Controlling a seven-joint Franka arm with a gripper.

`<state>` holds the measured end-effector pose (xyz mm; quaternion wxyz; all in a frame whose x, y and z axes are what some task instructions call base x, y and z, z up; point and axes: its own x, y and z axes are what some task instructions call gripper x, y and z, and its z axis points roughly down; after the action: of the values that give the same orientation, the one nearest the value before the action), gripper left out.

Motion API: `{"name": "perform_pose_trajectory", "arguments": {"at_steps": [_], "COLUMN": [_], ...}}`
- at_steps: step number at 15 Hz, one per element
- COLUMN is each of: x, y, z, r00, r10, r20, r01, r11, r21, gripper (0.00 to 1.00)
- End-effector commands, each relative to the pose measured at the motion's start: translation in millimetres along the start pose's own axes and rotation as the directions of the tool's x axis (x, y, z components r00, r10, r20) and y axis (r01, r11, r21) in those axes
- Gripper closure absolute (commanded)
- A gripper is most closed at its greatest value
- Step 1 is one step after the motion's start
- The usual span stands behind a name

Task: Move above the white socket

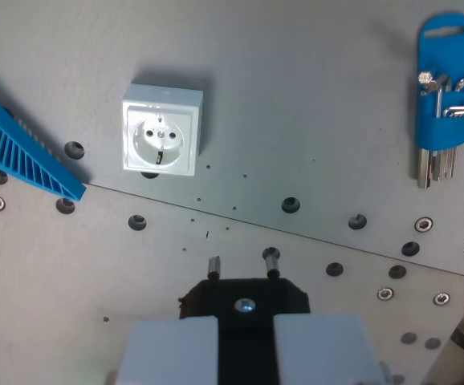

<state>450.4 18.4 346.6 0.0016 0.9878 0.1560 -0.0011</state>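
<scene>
Nearest my camera, the gripper [246, 333] was clenched on a black plug [244, 295], its two pins pointing forward. Beyond it, the white socket [161, 130] sat up toward the wrist view's left on the grey board [312, 96]. I judged it rigid plastic, fixed, needing no grasp. Its fastenings were hidden.

No readable writing, numbers, brand names or signs appear anywhere in the wrist view. The white socket [161, 130] has a plain face with no visible marking. The blue holder [443, 80] with metal keys and the blue ribbed wedge [25, 148] may carry moulded marks, but none can be made out at this sharpness.
</scene>
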Motion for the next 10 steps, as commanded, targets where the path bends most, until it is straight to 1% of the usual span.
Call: {"name": "perform_pose_trajectory", "arguments": {"at_steps": [1,10], "x": [-0.2,-0.8], "y": [0.1,-0.8], "z": [-0.4,2.8], "r00": [1.0,1.0], "r10": [0.0,0.004], "r20": [-0.001,-0.003], "r01": [0.0,-0.004], "r11": [1.0,1.0], "r21": [0.0,0.0], "gripper": [1.0,1.0]}}
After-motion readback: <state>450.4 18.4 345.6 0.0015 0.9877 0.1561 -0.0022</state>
